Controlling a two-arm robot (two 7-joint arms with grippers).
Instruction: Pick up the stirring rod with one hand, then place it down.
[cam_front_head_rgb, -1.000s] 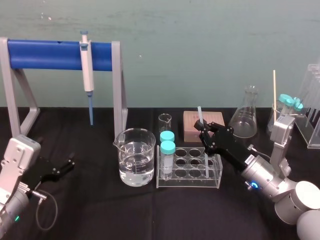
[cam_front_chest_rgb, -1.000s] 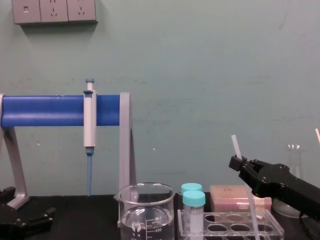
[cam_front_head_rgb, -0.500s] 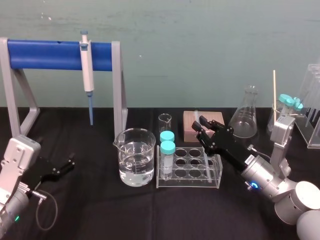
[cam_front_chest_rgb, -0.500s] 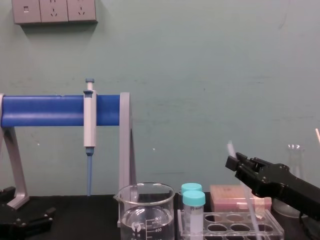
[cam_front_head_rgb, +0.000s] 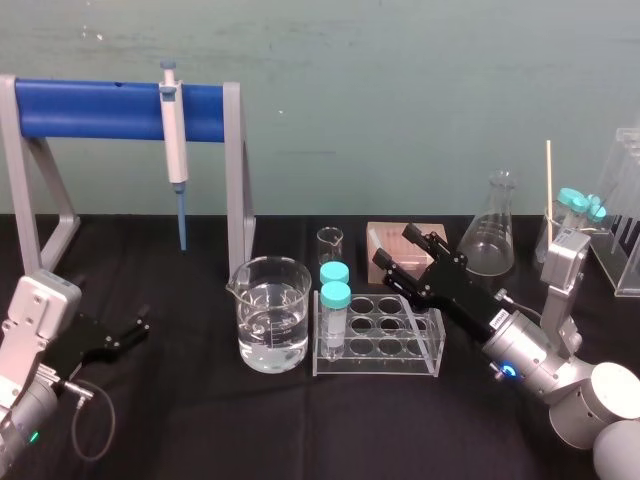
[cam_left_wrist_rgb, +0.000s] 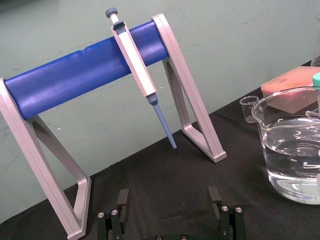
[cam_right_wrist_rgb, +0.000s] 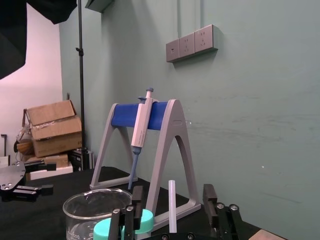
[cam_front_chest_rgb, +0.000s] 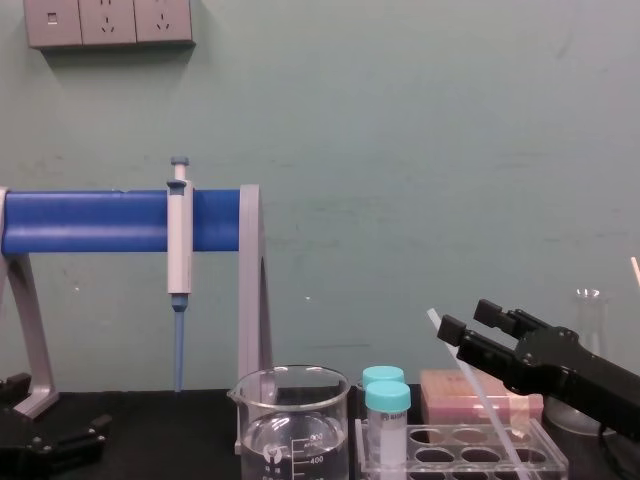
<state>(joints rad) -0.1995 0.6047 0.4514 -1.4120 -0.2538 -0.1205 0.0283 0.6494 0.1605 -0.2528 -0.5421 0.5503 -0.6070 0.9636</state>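
Observation:
The stirring rod (cam_front_chest_rgb: 478, 392) is a thin translucent whitish stick standing slanted in a hole of the clear test-tube rack (cam_front_head_rgb: 378, 338), its top leaning left. My right gripper (cam_front_head_rgb: 395, 247) hovers above the rack's right end and is open. In the right wrist view the rod (cam_right_wrist_rgb: 172, 206) stands between the two fingers (cam_right_wrist_rgb: 209, 194) and touches neither. From the chest view the right gripper (cam_front_chest_rgb: 468, 318) sits just right of the rod's top. My left gripper (cam_left_wrist_rgb: 168, 196) rests open on the black table at the near left, holding nothing.
A beaker of water (cam_front_head_rgb: 272, 315) stands left of the rack, which holds two teal-capped tubes (cam_front_head_rgb: 335, 300). A pipette (cam_front_head_rgb: 176, 140) hangs on the blue stand (cam_front_head_rgb: 90, 110). A pink block (cam_front_chest_rgb: 440, 390), a conical flask (cam_front_head_rgb: 490, 240) and a thin stick (cam_front_head_rgb: 548, 175) stand behind.
My right gripper has opened and let go of the rod. The rod's top has dropped and tipped left, and it now leans in the rack by itself. The left arm has not moved.

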